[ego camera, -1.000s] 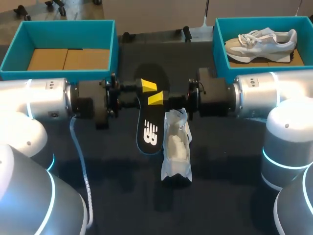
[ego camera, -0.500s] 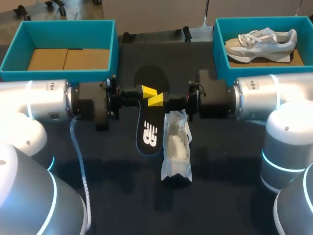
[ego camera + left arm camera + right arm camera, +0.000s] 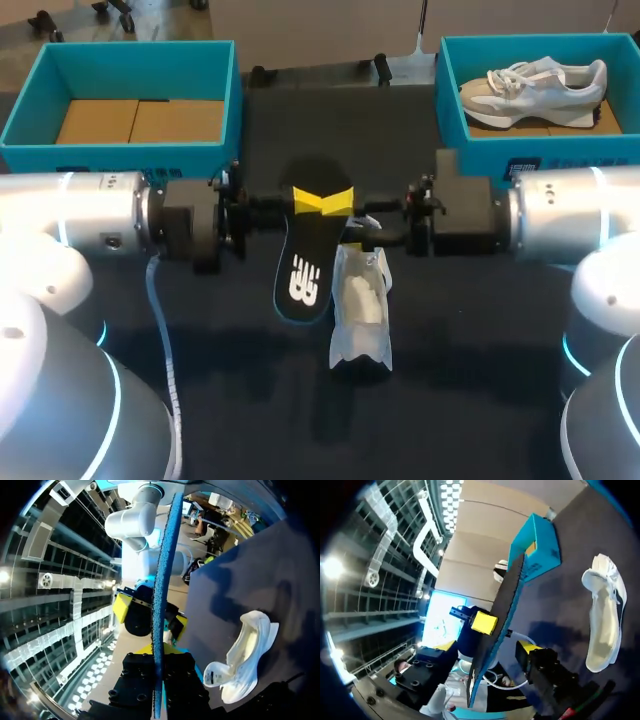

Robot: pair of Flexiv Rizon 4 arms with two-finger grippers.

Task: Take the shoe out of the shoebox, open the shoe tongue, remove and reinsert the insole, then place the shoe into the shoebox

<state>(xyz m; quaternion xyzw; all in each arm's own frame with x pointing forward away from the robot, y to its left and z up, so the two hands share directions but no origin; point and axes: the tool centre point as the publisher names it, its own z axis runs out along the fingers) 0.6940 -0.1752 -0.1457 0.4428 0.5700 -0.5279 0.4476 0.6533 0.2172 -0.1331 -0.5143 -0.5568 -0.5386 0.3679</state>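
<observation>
This looks like a robotics lab set up for handling trials, not a home or a shop. My two heavy white-and-silver arms, the left arm (image 3: 80,210) and the right arm (image 3: 560,215), come in over a table (image 3: 480,380) covered in plain dark cloth. A loose cable (image 3: 165,330) trails across it. The only goods are practice props: two teal shoeboxes (image 3: 120,155) (image 3: 450,100), one pale shoe (image 3: 535,85) boxed, another shoe (image 3: 362,305) on the cloth, and a black insole (image 3: 305,270).
</observation>
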